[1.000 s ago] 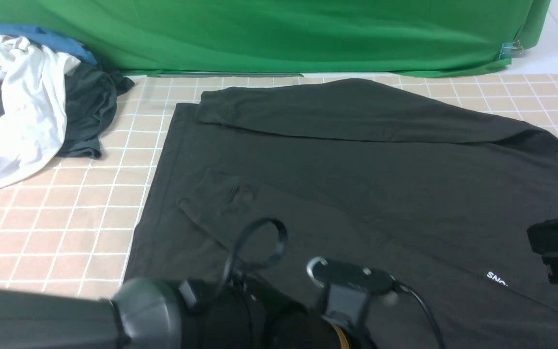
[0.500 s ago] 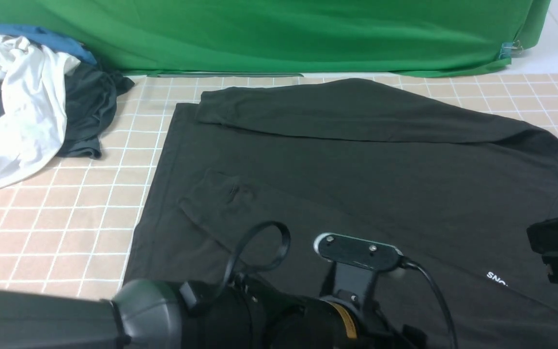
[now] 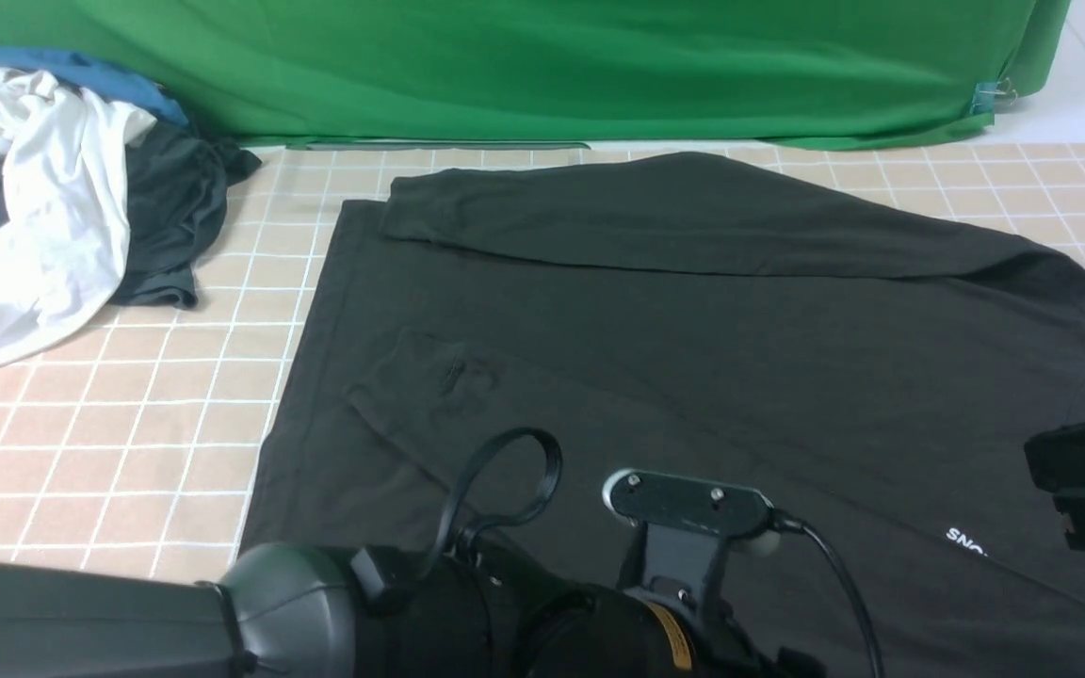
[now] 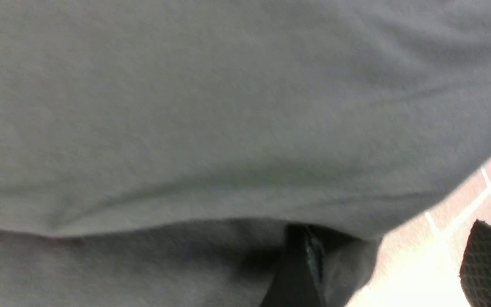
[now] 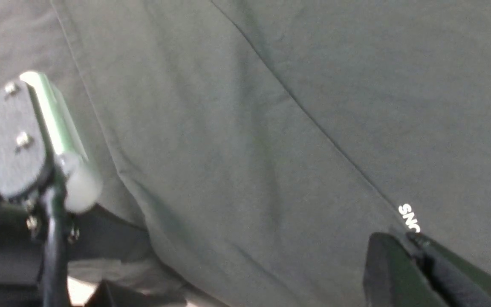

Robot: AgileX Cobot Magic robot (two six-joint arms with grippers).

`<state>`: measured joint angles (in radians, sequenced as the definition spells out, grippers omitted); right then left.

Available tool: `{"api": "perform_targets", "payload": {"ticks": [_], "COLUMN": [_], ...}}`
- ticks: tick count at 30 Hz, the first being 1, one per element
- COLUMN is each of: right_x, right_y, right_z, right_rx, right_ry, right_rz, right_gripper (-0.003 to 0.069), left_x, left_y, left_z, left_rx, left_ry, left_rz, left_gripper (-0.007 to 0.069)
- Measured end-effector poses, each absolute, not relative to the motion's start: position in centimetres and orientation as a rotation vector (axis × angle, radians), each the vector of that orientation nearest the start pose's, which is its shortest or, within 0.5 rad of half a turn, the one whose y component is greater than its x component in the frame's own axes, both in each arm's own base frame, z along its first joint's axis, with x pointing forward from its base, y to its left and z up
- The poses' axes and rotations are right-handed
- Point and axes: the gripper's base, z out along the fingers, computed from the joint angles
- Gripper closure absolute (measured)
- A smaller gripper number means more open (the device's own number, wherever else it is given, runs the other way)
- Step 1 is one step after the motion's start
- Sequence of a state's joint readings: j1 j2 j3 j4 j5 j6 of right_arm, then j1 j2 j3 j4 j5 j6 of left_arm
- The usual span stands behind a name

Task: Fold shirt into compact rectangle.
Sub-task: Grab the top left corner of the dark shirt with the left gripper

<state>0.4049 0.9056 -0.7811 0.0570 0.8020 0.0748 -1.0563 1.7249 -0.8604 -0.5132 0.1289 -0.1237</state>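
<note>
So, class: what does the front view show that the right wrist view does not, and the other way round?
Front view only: the pile of clothes at the far left and the green backdrop behind the table. Right wrist view only: the tips of the right gripper, nearly shut above the shirt. Both: the shirt, its white letters and the left arm's camera mount.

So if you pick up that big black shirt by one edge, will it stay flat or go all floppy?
Probably floppy: the shirt lies limp on the table, with soft creases and a sleeve draped over it. Pushed, it would likely bunch up rather than slide whole. It looks thin, so probably light.
</note>
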Motion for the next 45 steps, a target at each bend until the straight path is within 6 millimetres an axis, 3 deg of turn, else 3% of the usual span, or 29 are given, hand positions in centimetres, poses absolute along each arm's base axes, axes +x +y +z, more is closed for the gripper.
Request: {"api": "perform_targets", "payload": {"ticks": [7,24,35,38,41,42,43,45], "right_x": [15.3,15.3,15.3,15.3,15.3,15.3,15.3,15.3], "right_y": [7.0,7.0,7.0,7.0,7.0,7.0,7.0,7.0], "right_z": [31.4,31.4,31.4,31.4,31.4,31.4,31.4,31.4], "right_rx": [-0.37,-0.369,-0.369,-0.369,-0.369,-0.369,-0.369,-0.369], "right_ry": [2.399,2.397,2.397,2.397,2.397,2.397,2.397,2.397], "right_rz": [0.287,0.289,0.289,0.289,0.289,0.289,0.289,0.289], "right_gripper": [0.0589,0.0589,0.0589,0.0587,0.0585,0.0584,0.0581,0.0578], "left_x": [16.2,17.0,17.2,17.1,16.9,16.8,16.8,16.7], "left_y": [-29.6,-30.8,-31.1,-31.0,-30.9,-30.9,-30.8,-30.8], "left_z": [14.9,16.0,14.6,14.5,14.3,14.3,14.2,14.3], "left_rx": [0.569,0.537,0.55,0.564,0.588,0.592,0.613,0.633], "left_ry": [2.585,2.515,2.537,2.546,2.578,2.582,2.588,2.595], "left_rz": [-0.721,-0.768,-0.735,-0.727,-0.714,-0.713,-0.705,-0.701], "left_gripper": [0.0143,0.0143,0.0157,0.0251,0.0466,0.0479,0.0563,0.0592]}}
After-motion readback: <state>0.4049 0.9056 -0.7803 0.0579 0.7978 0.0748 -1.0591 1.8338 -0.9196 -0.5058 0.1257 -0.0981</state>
